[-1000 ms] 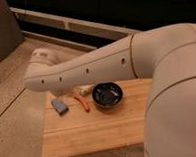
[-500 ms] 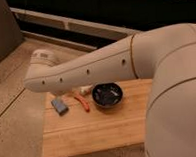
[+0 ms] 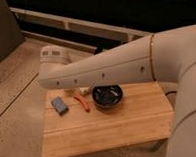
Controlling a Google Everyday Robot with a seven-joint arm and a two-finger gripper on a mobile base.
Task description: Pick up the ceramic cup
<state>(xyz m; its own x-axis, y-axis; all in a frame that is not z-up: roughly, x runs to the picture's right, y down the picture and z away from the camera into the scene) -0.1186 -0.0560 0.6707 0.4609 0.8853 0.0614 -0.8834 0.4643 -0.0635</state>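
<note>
Cream arm blocks most of the cup

Cream robot arm (image 3: 111,71) runs across the view from the right edge to a rounded joint (image 3: 54,56) at upper left, passing over the back edge of the wood surface (image 3: 104,130). Tool is not visible in this view, it sits somewhere past the joint or under the arm, so cannot tell if it is released or clenched. Cup (image 3: 83,90): only a small pale sliver shows just below the arm, at the back of the surface, between the block and the bowl; the rest is hidden by the arm, and cannot tell if anything touches it. Black glossy bowl (image 3: 107,96) sits right of the cup, near the back middle of the surface, its top rim partly under the arm. Grey-blue flat block (image 3: 59,105) lies on the left part of the surface, turned at an angle. Thin orange-red thing (image 3: 82,102) lies between block and bowl, just in front of the cup, too small to name. Front half of the surface is bare wood planks. Speckled floor (image 3: 18,103) at left, dark cabinet (image 3: 2,28) in the top left corner
</note>
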